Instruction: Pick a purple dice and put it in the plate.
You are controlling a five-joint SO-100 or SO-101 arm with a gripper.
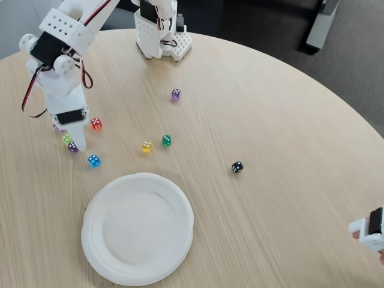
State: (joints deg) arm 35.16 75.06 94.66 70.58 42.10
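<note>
White plastic gripper (71,143) jaws hang part open over a translucent purple dice (72,146) near the round wavy-rimmed plate (96,210)

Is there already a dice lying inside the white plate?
No, the plate is bare; every dice, like the black dice, sits on the table.

Red dice (96,123), blue dice (93,160), yellow dice (147,146), green dice (167,140), black dice (237,167) on wooden table (282,120).

Fixed view: set high, looking steeply down across the round table (270,198) toward the arm's base (161,30) at the far edge; mid-range.
</note>
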